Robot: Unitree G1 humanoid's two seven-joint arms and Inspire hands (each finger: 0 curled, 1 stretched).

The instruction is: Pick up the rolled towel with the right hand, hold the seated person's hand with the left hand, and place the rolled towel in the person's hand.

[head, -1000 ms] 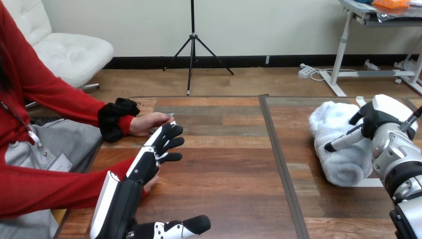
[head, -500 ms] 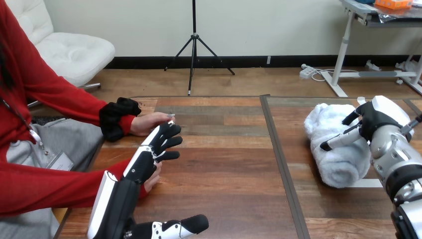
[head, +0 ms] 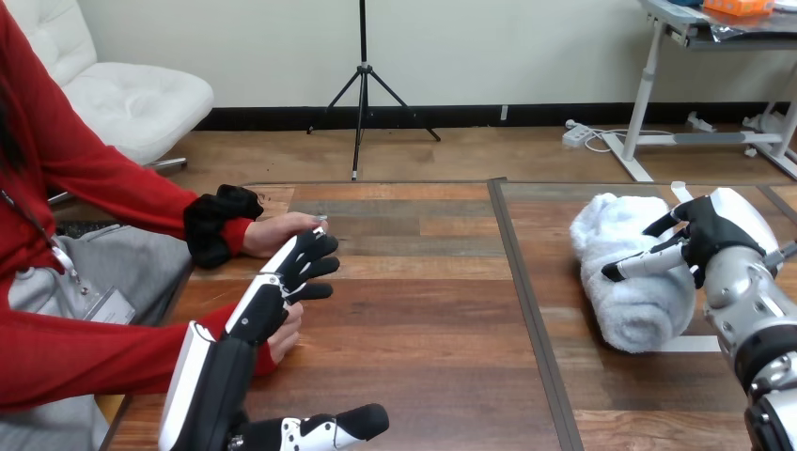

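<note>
Right hand (head: 711,237) is on the towel (head: 625,282), at the right of the table (head: 423,319). It is clamped on the roll: the thumb (head: 639,264) reaches left across the towel's near face, and the dark fingers (head: 665,224) curl over its top. The towel sits directly under and to the left of the palm. It is a thick white roll lying on the wood, one end pointing away from the robot and the other toward it. The near end bulges out below the thumb. Just below and right of that end, a thin white strip (head: 694,345) lies flat on the table, touching the towel's underside.

Across to the left hand (head: 256,310), well apart from the towel, with bare wood between. Its fingers (head: 308,261) are spread and fairly straight, pointing away from the robot and to the right, closed on nothing. The thumb (head: 338,427) sticks out low to the right, clear of everything. Under its palm lies the person's near hand (head: 287,336), fingers peeking out on the right side. Whether the two touch, I cannot tell. Just beyond the left hand's fingertips, the person's far hand (head: 282,232) rests on the table, very close to those fingertips.
</note>
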